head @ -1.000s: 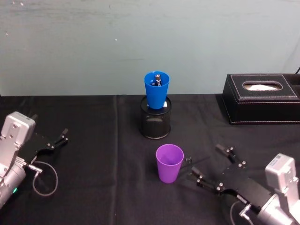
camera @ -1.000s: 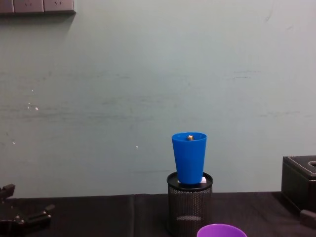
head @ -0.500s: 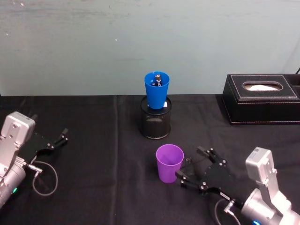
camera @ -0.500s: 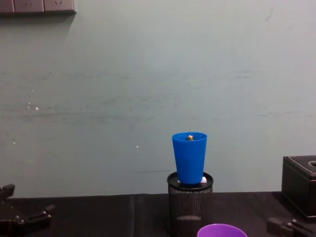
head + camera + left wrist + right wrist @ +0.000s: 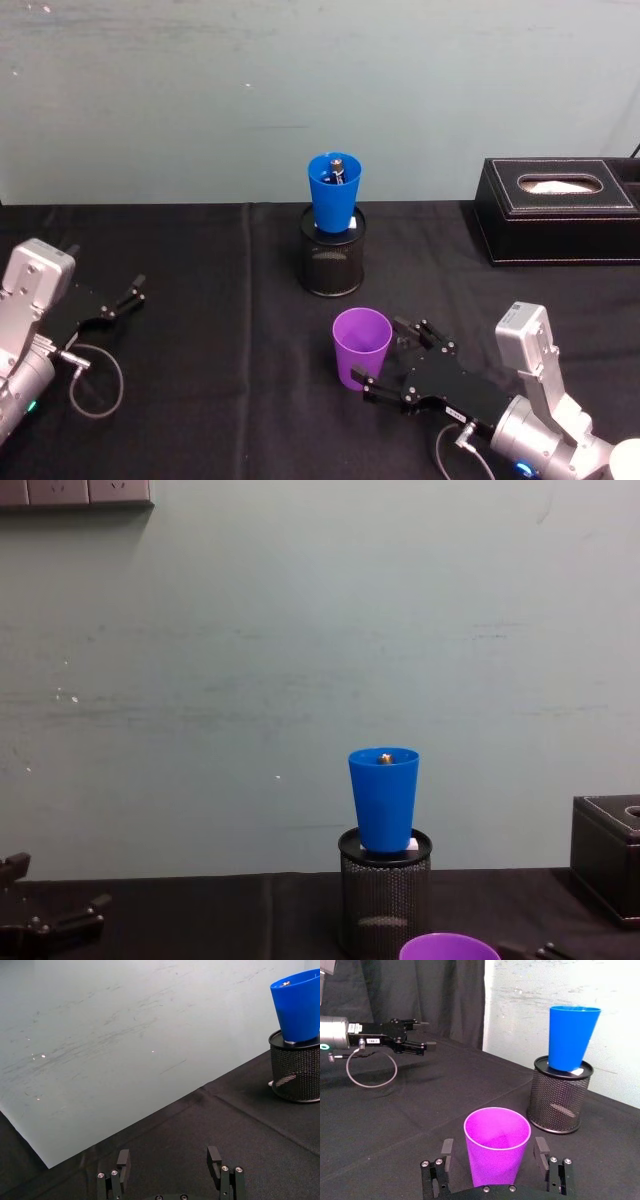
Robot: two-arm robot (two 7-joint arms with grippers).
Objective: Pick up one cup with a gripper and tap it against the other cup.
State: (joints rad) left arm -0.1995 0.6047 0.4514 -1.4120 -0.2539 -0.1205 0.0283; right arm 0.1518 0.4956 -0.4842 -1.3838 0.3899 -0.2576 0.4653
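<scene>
Right gripper wide open, jaws either side of purple cup, small gaps, gripping nothing; its arm lies at 4 o'clock of the cup. Purple cup upright on black table. Blue cup at its 12 o'clock, standing on mesh holder. Left gripper open, empty, parked at 9 o'clock

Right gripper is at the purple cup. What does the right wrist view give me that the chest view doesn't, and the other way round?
Right wrist view adds: the purple cup's whole wall, upright between the right gripper's open fingers, a gap on each side, not yet gripped. Chest view adds: the wall sockets and a corner of the black tissue box; of the purple cup it gives just the rim. Both: the blue cup standing on the black mesh holder, and the left gripper parked open at the left.
</scene>
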